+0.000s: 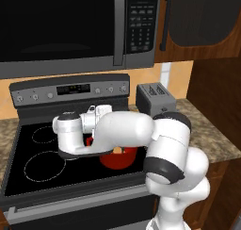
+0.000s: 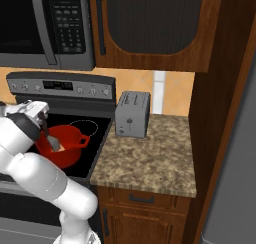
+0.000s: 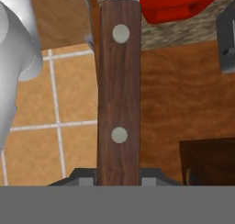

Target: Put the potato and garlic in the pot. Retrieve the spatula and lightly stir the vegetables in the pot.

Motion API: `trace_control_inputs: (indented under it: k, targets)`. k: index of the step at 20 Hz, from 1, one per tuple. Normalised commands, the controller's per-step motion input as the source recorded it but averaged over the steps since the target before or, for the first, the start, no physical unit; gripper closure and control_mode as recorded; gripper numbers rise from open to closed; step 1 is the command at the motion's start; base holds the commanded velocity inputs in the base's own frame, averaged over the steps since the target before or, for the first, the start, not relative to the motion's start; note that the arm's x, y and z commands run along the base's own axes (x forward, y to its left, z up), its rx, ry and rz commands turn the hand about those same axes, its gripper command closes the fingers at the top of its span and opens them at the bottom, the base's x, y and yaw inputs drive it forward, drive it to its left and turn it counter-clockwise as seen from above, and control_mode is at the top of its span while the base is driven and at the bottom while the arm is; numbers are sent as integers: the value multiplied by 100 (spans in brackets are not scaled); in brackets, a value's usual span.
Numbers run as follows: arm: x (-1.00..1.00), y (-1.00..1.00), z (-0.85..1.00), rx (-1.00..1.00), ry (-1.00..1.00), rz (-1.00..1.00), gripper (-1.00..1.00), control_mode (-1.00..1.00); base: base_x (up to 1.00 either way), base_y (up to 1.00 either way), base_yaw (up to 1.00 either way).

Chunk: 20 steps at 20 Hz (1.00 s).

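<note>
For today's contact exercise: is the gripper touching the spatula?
Touching. In the hand view the spatula handle runs down between the fingertips of the gripper, which is shut on it.

One pot (image 2: 64, 143), one spatula (image 3: 118, 90) — one toaster (image 2: 132, 114).

Pot (image 2: 67, 143): bright red, round, loop-handled, upright on stovetop. Spatula (image 3: 118, 90): brown riveted wooden handle, grey head lowered into pot.
</note>
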Motion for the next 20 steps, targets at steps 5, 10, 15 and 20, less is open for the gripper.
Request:
trace_control_inputs:
  k: [5, 10, 15, 20]
  targets:
    - [-1, -6, -11, 0, -11, -1, 100, -100, 0, 0, 0]
    - [15, -1, -22, 0, -9, -13, 100, -100, 0, 0, 0]
    - [12, 0, -45, 0, -12, -16, 100, -100, 0, 0, 0]
    - [19, 0, -35, 0, -17, -17, 100, -100, 0, 0, 0]
